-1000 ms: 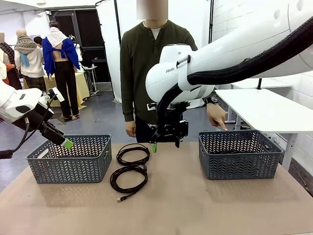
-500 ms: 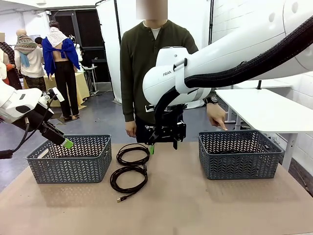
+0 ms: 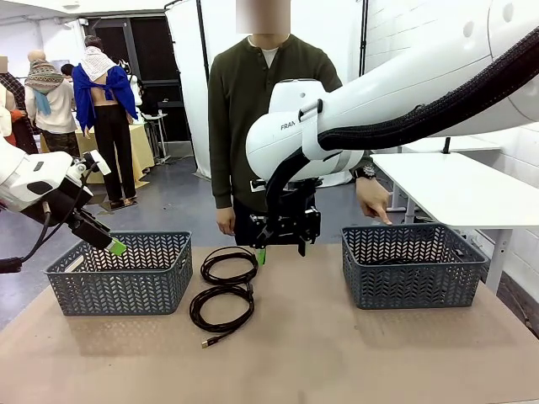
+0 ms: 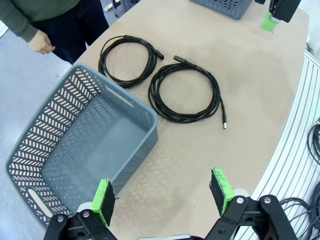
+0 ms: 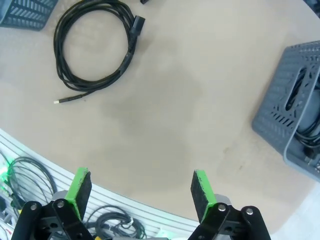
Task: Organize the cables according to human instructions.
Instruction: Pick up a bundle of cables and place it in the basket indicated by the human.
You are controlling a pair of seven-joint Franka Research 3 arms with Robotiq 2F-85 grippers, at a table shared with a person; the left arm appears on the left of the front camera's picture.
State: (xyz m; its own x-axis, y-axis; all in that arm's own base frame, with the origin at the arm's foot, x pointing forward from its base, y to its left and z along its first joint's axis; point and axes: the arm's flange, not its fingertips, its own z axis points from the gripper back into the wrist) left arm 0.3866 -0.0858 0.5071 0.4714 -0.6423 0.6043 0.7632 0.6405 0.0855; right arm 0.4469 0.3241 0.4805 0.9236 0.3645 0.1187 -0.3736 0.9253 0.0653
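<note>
Holding still near the cables [image 3: 226, 286], the right gripper [image 3: 282, 251] hangs with jaws wide apart, likely ready to grab one.

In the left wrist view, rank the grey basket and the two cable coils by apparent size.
1. Grey basket, clearly largest.
2 and 3. Nearer coil looks slightly bigger than farther coil, but it lies closer to the camera, so unranked.
</note>
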